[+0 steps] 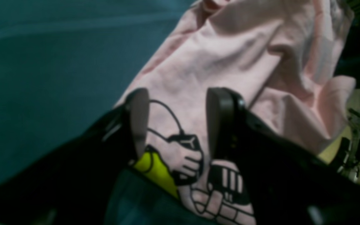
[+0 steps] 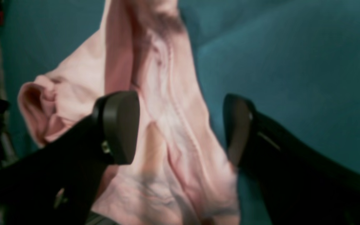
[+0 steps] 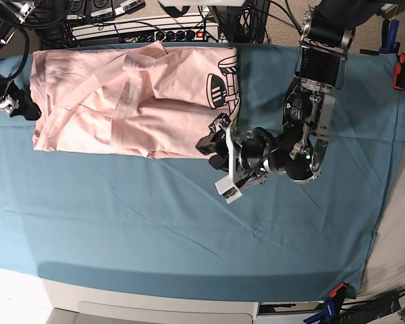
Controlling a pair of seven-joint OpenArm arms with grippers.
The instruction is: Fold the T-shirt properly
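Observation:
The pale pink T-shirt (image 3: 121,101) lies rumpled at the back left of the teal cloth (image 3: 155,216), with black print showing at its right edge. My left gripper (image 3: 216,145) sits at the shirt's lower right corner. In the left wrist view it (image 1: 178,122) stands open, its fingers (image 1: 137,122) straddling the printed part of the T-shirt (image 1: 214,56). My right gripper (image 3: 17,106) is at the shirt's left edge. Its wrist view shows it (image 2: 180,128) open wide over bunched folds of the T-shirt (image 2: 73,81), and I cannot tell whether it touches them.
A power strip with cables (image 3: 142,27) runs behind the table's far edge. Tools (image 3: 401,71) lie past the cloth's right edge, and a clamp (image 3: 334,291) sits at its front right corner. The table's white front edge (image 3: 54,297) shows below the cloth.

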